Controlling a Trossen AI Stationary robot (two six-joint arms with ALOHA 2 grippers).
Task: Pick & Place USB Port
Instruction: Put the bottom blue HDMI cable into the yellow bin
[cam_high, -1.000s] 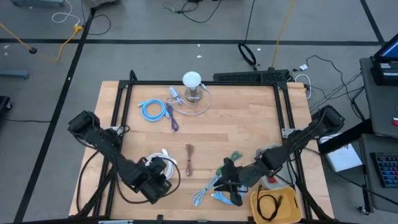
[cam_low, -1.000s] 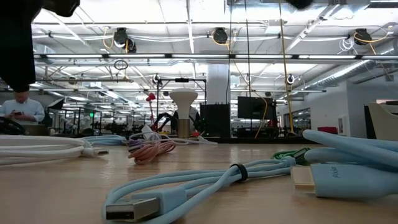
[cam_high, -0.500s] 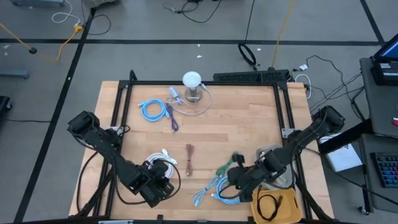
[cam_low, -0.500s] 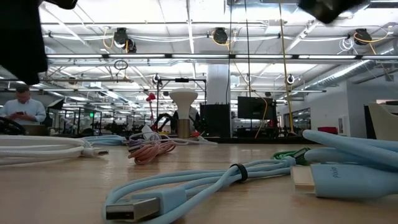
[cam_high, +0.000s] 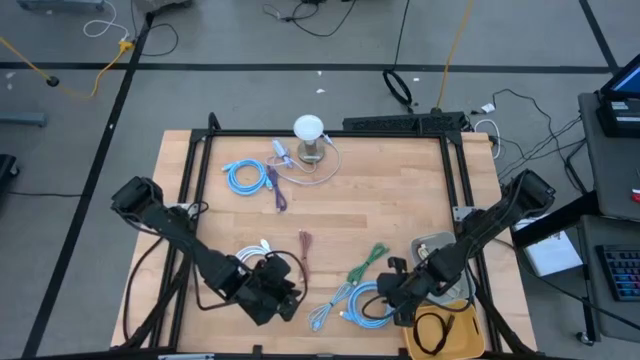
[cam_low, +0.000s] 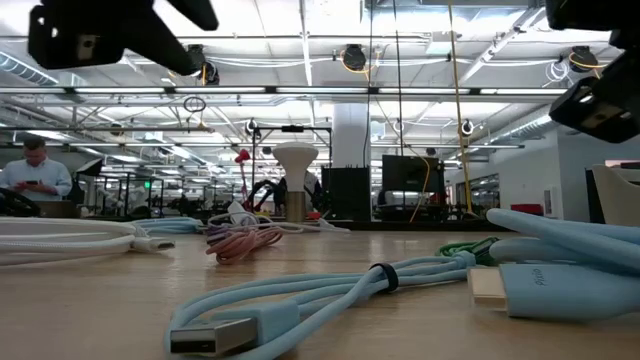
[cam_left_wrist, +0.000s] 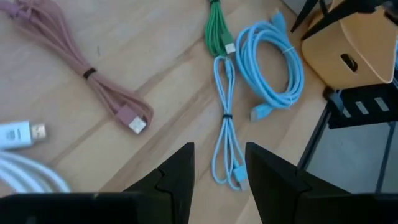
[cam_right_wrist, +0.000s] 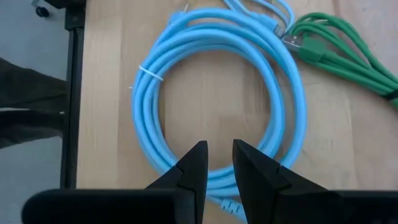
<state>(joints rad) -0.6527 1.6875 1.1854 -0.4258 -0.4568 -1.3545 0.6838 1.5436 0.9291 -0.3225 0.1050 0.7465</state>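
Blue coiled cable (cam_high: 374, 306) lay flat on the wooden counter (cam_high: 400, 210) at its near right corner, directly under the right hand (cam_right_wrist: 217, 163), whose fingers stood slightly apart and empty over the loop's rim. One plug end pointed toward the thin light-blue cable just beside it. A thinner light-blue USB cable (cam_left_wrist: 225, 118) stretched lengthwise between both arms, its plug toward the left hand (cam_left_wrist: 219, 169), also parted and empty. My judgement: the right arm was nearer, beside the yellow bin (cam_high: 445, 330).
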